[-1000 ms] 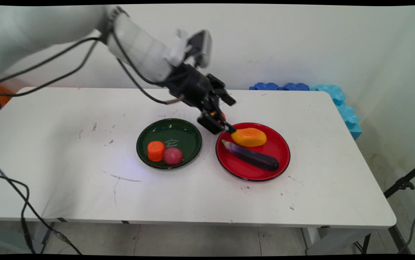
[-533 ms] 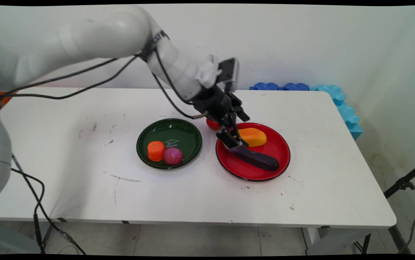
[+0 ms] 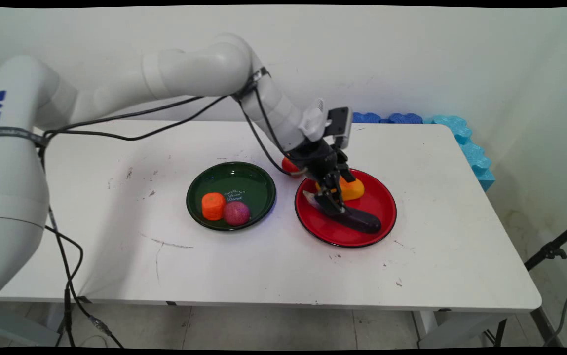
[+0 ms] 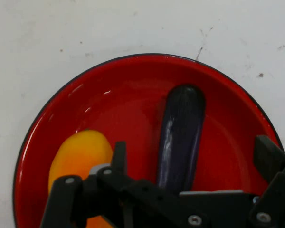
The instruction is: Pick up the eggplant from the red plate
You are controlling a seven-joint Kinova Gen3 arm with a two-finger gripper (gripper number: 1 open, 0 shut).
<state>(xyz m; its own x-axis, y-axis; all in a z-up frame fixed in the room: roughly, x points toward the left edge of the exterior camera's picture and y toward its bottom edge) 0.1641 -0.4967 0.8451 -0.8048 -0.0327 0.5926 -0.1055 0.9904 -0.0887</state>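
Observation:
My gripper (image 3: 333, 202) is still above the red plate (image 3: 387, 217), open, with its fingers on either side of the stem end of a dark purple eggplant (image 3: 362, 220). In the hand view the eggplant (image 4: 180, 137) runs up between the two fingers of the gripper (image 4: 191, 142), and nothing is clamped. A yellow-orange mango (image 3: 353, 188) lies just behind the gripper on the same plate; the hand view shows the mango (image 4: 78, 154) left of the left finger on the red plate (image 4: 123, 95).
A dark green plate (image 3: 234, 180) to the left holds an orange carrot chunk (image 3: 213, 205) and a reddish round fruit (image 3: 236, 213). A small red object (image 3: 289, 165) peeks out behind the arm. Blue foam pieces (image 3: 461, 133) line the table's far right corner.
The arm has swung right and down, from above the gap between the plates to low over the red plate, so the open gripper now straddles the eggplant.

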